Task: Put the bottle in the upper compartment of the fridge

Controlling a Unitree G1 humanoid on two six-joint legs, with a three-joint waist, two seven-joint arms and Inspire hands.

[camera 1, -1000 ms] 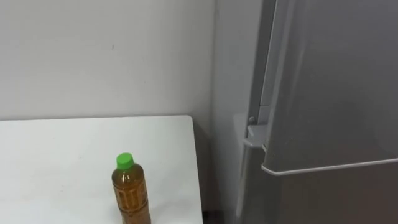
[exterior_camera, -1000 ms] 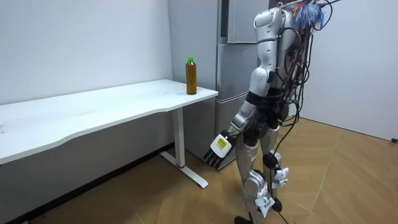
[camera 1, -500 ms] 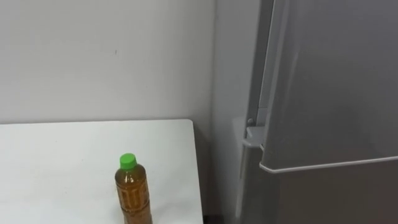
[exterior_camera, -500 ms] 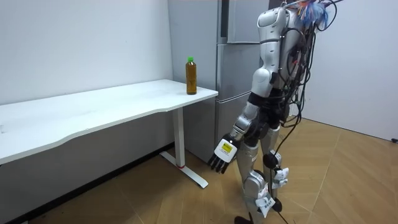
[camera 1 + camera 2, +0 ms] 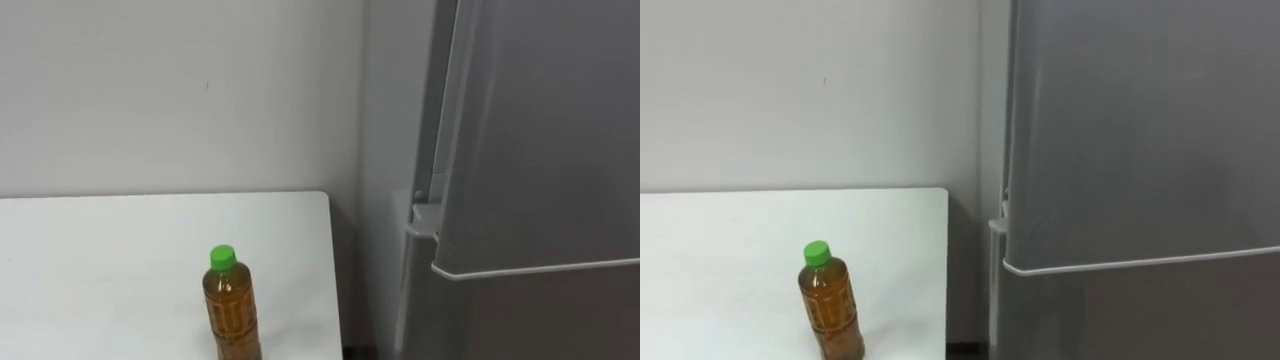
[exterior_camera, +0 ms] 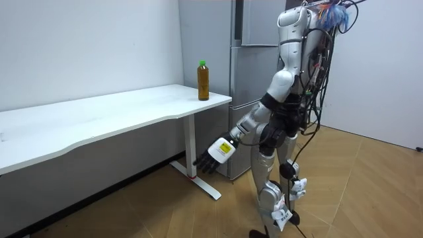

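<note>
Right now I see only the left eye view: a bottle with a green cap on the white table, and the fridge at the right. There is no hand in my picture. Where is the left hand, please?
Observer: In the room view the left hand reaches forward from the body, lower than the top of the table.
Operator: Thank you. Does it hold anything?
Observer: No. Its fingers are straight and spread, with nothing in them.
</note>
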